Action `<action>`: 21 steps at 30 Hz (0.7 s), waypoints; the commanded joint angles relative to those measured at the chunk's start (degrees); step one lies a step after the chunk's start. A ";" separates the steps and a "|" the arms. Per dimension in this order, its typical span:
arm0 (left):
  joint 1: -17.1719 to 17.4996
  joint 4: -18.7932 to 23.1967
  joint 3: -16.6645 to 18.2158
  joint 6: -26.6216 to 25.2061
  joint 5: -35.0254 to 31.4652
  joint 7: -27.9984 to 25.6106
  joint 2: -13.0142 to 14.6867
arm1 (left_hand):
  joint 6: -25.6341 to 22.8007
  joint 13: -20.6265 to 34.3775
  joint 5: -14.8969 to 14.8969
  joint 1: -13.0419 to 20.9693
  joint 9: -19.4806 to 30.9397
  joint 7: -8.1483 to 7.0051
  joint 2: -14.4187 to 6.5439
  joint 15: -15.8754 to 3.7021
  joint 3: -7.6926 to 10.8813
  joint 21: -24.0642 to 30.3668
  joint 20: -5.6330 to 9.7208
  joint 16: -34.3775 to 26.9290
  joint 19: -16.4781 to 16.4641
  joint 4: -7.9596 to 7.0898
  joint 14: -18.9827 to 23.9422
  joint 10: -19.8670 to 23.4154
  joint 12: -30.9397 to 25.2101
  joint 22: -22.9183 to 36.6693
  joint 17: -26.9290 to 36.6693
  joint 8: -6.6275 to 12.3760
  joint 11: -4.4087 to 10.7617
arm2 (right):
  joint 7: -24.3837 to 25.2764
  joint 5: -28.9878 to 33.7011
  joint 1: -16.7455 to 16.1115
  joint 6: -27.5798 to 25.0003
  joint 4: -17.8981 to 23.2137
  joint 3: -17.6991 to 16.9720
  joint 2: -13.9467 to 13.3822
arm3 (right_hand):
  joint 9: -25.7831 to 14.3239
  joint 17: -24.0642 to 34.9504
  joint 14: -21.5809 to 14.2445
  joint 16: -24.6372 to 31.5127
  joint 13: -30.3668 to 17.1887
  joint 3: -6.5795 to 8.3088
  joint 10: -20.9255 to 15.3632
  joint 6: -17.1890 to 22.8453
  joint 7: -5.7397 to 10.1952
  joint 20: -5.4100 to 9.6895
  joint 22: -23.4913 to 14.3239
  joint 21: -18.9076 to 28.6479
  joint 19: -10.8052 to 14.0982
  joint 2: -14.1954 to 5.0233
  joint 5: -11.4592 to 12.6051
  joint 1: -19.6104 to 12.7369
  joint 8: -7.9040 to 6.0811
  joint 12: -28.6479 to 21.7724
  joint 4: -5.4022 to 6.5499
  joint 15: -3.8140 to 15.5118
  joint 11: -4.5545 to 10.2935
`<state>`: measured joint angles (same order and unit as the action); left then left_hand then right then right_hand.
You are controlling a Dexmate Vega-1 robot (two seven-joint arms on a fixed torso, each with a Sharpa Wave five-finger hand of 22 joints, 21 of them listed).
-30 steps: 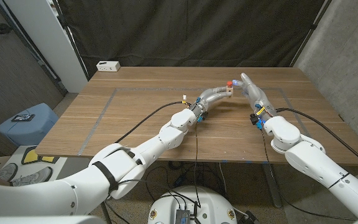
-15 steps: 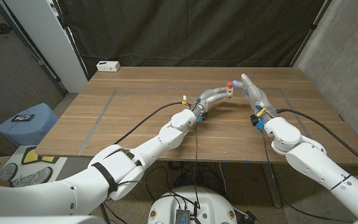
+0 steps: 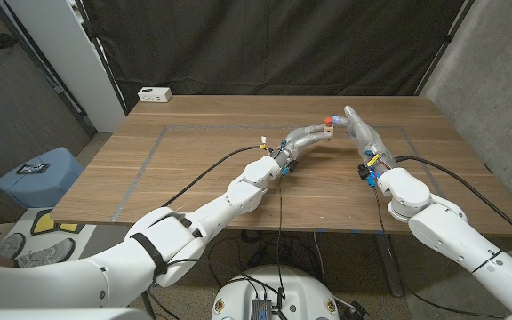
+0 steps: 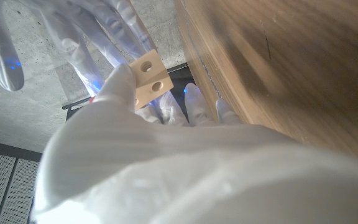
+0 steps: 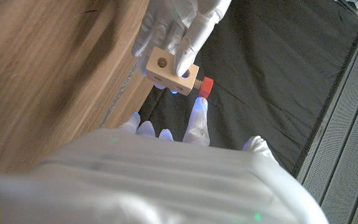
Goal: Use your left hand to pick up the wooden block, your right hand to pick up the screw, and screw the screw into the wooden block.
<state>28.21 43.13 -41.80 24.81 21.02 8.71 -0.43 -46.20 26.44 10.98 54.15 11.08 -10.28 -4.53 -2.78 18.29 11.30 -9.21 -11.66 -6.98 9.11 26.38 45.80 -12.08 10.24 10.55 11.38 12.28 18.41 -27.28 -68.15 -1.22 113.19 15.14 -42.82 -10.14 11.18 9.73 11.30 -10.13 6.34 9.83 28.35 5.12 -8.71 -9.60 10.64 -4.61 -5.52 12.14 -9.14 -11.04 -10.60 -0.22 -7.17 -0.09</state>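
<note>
My left hand (image 3: pixel 302 138) holds the small wooden block (image 3: pixel 326 132) above the far middle of the table. In the right wrist view its fingers (image 5: pixel 180 25) pinch the block (image 5: pixel 166 65), which shows round holes. A red-headed screw (image 5: pixel 205 87) sticks out of one side of the block; its red head (image 3: pixel 328 118) shows on top in the head view. My right hand (image 3: pixel 363 133) reaches toward the block with fingers stretched out and apart. One fingertip (image 5: pixel 197 112) lies just beside the screw head, and the thumb stays away from it. The left wrist view shows the block (image 4: pixel 146 78) with the right hand (image 4: pixel 73 37) spread behind it.
The wooden table (image 3: pixel 194 169) carries grey tape lines forming a rectangle. A white box (image 3: pixel 155 93) sits at its far left corner. A blue bin (image 3: pixel 38 173) stands on the floor beyond the left edge. Black cables run along both arms.
</note>
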 commanded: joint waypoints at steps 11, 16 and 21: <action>0.02 0.09 0.07 -0.45 0.19 -0.06 0.06 | -0.36 0.14 0.45 0.11 0.11 -0.13 -0.46 -3.22 0.19 0.47 0.25 -0.18 -0.24 0.11 -0.13 0.23 -0.19 0.25 0.15 0.29 0.16 | -0.18 0.51 -0.26 -0.28 1.03 0.35 -0.25 | -0.10 0.15 9.14 0.29 -0.16 0.40 4.44 0.83 0.03 -0.21 -0.19 0.26 0.12 -0.06 0.49 0.10 0.07 -0.46 -0.03 0.22 0.78; 0.01 0.18 0.09 -0.61 0.30 0.07 0.07 | -0.17 0.15 0.48 0.25 0.11 -0.17 -0.53 -3.17 0.22 0.48 0.20 -0.14 -0.26 0.12 -0.27 0.11 -0.16 0.25 0.17 0.22 0.15 | -0.39 0.52 -0.16 -0.66 1.37 0.45 -0.45 | -0.10 0.13 9.12 0.29 -0.16 0.43 4.35 0.89 0.04 -0.21 -0.19 0.27 0.15 -0.07 0.51 0.08 0.08 -0.47 -0.06 0.25 0.72; -0.13 -0.11 0.11 -0.58 0.37 0.14 -0.06 | -0.11 0.16 0.49 0.37 0.11 -0.09 -0.50 -3.17 0.21 0.47 0.18 -0.15 -0.25 0.14 -0.26 0.01 -0.14 0.25 0.17 0.22 0.15 | -0.58 0.40 -0.15 -0.88 1.66 0.63 -0.48 | -0.10 0.13 9.09 0.29 -0.16 0.45 4.32 0.82 0.08 -0.21 -0.18 0.27 0.15 -0.08 0.53 0.07 0.13 -0.46 -0.07 0.27 0.73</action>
<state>28.18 43.00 -41.75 24.42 21.26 8.74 -0.44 -46.19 26.42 11.26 54.36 11.03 -10.30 -4.31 -2.78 18.21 11.30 -9.09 -11.66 -7.10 9.19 26.37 45.70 -11.91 10.24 10.54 11.46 12.18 18.27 -26.86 -68.31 -1.52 114.25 15.48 -43.10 -10.13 11.19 9.73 11.30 -10.14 6.34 9.84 28.97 5.12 -8.71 -9.61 10.64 -4.61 -5.52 12.14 -9.14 -11.03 -10.82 -0.22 -7.17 0.53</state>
